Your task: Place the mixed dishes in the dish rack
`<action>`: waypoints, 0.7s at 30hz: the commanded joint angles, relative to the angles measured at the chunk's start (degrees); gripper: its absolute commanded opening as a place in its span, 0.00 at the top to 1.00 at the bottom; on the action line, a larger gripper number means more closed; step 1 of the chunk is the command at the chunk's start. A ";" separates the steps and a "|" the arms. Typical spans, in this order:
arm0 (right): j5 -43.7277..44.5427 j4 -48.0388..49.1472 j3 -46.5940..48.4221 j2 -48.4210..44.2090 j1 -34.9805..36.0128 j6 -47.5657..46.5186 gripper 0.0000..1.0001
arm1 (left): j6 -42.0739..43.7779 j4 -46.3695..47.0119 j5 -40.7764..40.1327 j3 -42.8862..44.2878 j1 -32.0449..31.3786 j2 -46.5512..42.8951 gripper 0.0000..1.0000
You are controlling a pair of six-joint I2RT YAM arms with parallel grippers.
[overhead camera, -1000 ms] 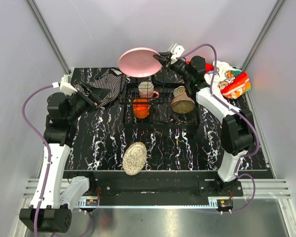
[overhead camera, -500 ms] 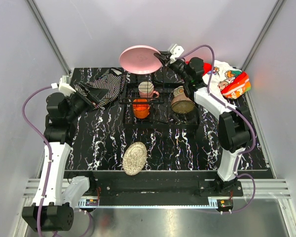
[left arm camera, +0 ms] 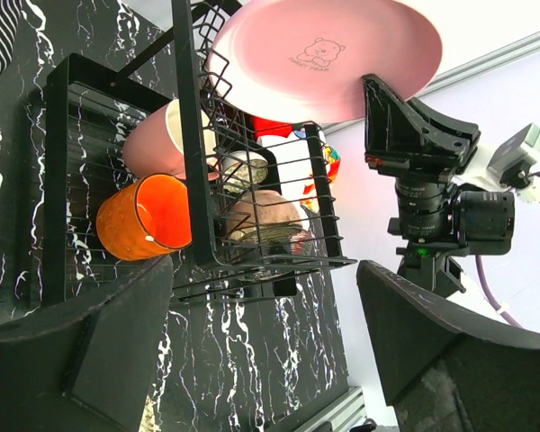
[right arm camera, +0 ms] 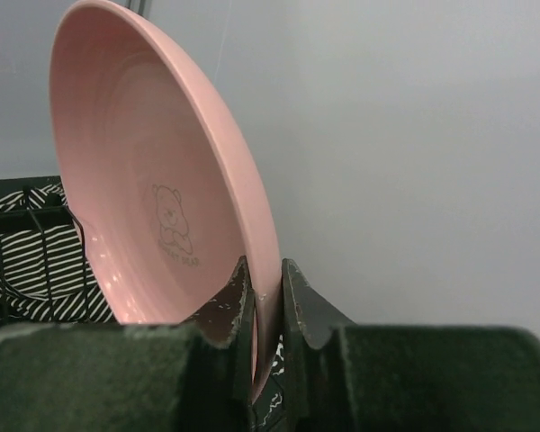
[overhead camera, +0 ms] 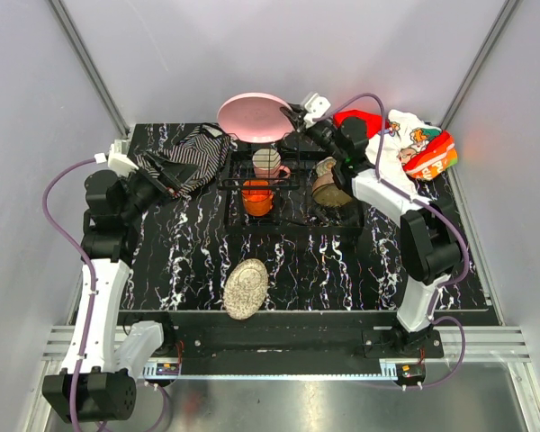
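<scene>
Right gripper (right arm camera: 265, 301), pinching the pink round plate (right arm camera: 153, 207) by its rim: we note the dish rack (overhead camera: 297, 205) just below it, plate tilted, left gripper (overhead camera: 168, 183) spread and well apart.

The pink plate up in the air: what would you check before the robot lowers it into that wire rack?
1. Grip: right gripper shut on the pink plate at its rim: ok.
2. Position: plate hangs above the dish rack at its raised end: ok.
3. Free slot under the plate: cannot tell.
4. Other arm: left gripper open, by the striped cloth, apart from the rack: ok.
5. All dishes loaded: not ok, the tan patterned plate lies on the table, outside the rack.
</scene>
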 commanded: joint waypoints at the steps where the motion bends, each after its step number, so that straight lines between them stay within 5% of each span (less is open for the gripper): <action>1: 6.91 1.52 -3.41 -2.87 0.89 -6.38 0.78 | 0.05 3.09 2.57 -0.26 0.71 -0.73 0.14; 5: 7.61 2.22 -4.20 -3.58 0.97 -5.77 0.45 | -0.04 2.83 2.83 -0.26 0.97 -1.08 0.13; 8: 8.67 3.98 -4.47 -3.84 0.97 -4.89 0.34 | -0.30 2.74 3.18 -0.08 1.15 -1.35 0.13; 21: 8.32 4.08 -4.73 -9.11 0.97 0.65 0.14 | -0.04 -0.59 3.89 0.88 2.38 -4.07 0.13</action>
